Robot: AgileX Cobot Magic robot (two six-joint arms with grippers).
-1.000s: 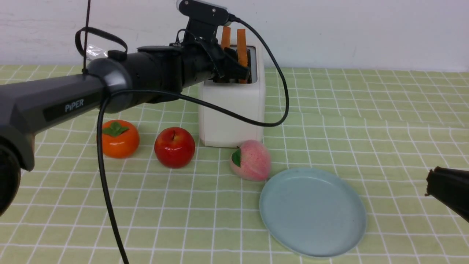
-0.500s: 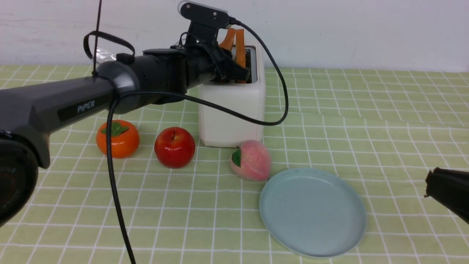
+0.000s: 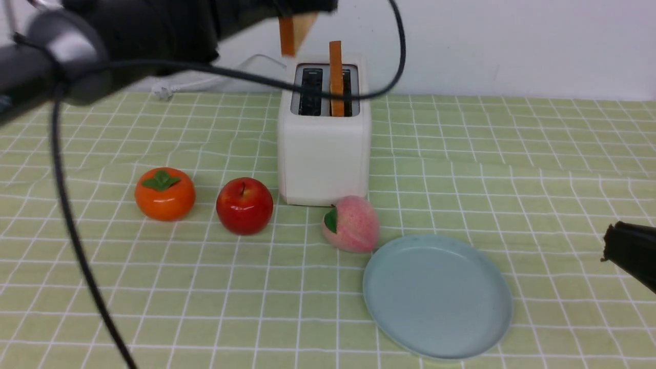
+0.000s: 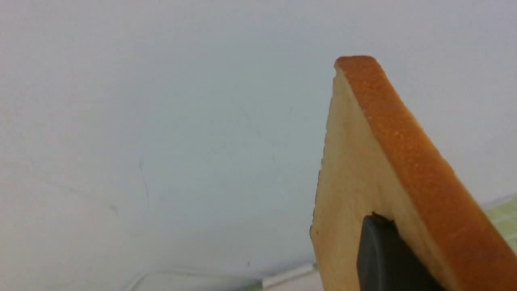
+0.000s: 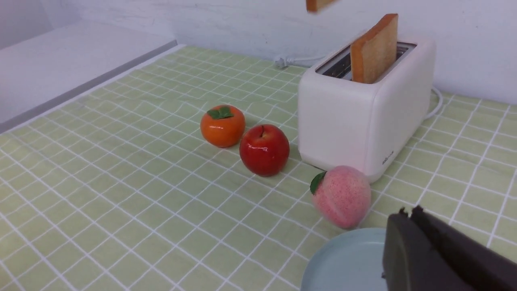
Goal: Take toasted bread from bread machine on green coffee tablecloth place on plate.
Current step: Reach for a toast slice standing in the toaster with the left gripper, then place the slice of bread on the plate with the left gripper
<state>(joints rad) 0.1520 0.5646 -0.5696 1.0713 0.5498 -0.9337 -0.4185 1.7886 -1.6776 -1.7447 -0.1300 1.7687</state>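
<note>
Toasted bread point(image 3: 293, 33) now lifted above bread machine point(image 3: 324, 154), clamped by left end effector point(image 3: 300, 7)

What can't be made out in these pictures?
Left gripper: front view, blurred, cut by the top edge; left wrist view shows one black finger only.
Raised tan toast slice: front view, top hidden by that gripper.
Right gripper: front view, cut by the right edge; open or shut unclear.
Second toast slice: lower part hidden inside the white boxy toaster.
</note>
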